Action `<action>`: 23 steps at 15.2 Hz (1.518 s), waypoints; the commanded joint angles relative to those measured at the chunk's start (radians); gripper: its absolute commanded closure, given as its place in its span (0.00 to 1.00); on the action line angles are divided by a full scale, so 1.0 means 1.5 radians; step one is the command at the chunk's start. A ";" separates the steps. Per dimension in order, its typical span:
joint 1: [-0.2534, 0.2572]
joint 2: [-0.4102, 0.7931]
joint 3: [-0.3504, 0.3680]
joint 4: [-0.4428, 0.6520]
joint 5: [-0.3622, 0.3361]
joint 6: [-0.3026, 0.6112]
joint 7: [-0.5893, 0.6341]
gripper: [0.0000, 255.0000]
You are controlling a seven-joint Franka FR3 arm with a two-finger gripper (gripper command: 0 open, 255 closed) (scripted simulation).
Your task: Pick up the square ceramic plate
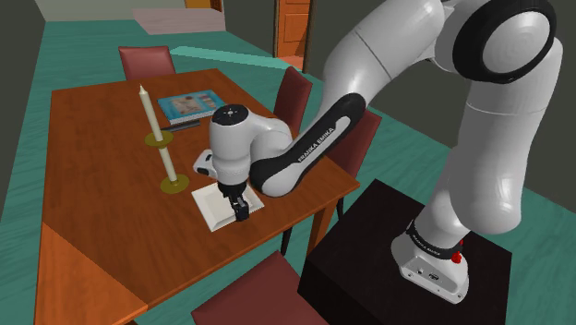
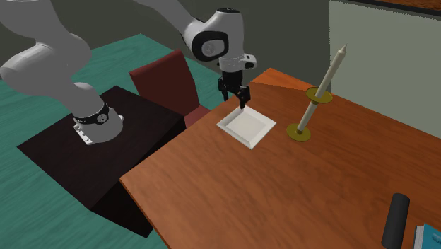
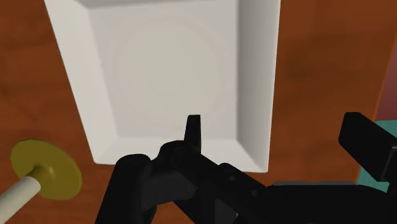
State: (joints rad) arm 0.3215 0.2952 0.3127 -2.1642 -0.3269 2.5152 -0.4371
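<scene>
1. The white square plate [image 2: 247, 128] is lying flat on the brown wooden tabletop [image 2: 297, 191], near the edge that is facing the black stand [image 2: 71, 163].
2. The end effector [image 2: 237, 100] is pointing down over the plate's side nearest the stand, with its black fingers [image 3: 193, 130] standing wide apart and clasping nothing.
3. In the wrist view, one finger is hanging over the plate's inner slope. The other is sitting beyond the rim over bare wood, so the rim is running between them. I cannot tell whether either finger is touching the plate.
4. A tall pale candle in an olive-yellow candlestick [image 2: 311, 113] is standing just beside the plate, on the side away from the stand.
5. A blue book [image 1: 191, 105] is lying well apart from the plate, toward the tabletop's far side in the shoulder view.
6. Dark red chairs [image 2: 166, 79] are standing around the tabletop, and a teal floor [image 1: 415, 175] is showing beyond them.
</scene>
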 commanded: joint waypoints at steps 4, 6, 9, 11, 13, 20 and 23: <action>0.014 0.040 -0.012 0.001 -0.033 0.035 0.021 0.00; 0.018 0.054 -0.019 0.001 -0.044 0.048 0.030 0.00; 0.020 0.060 -0.021 0.001 -0.049 0.053 0.033 1.00; 0.021 0.060 -0.022 0.001 -0.049 0.053 0.034 1.00; 0.020 0.060 -0.022 0.001 -0.049 0.054 0.034 1.00; 0.015 0.044 -0.014 0.001 -0.037 0.039 0.023 1.00; 0.008 0.022 -0.005 0.001 -0.020 0.019 0.010 1.00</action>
State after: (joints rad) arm 0.3361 0.3410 0.3002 -2.1608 -0.3654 2.5538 -0.4176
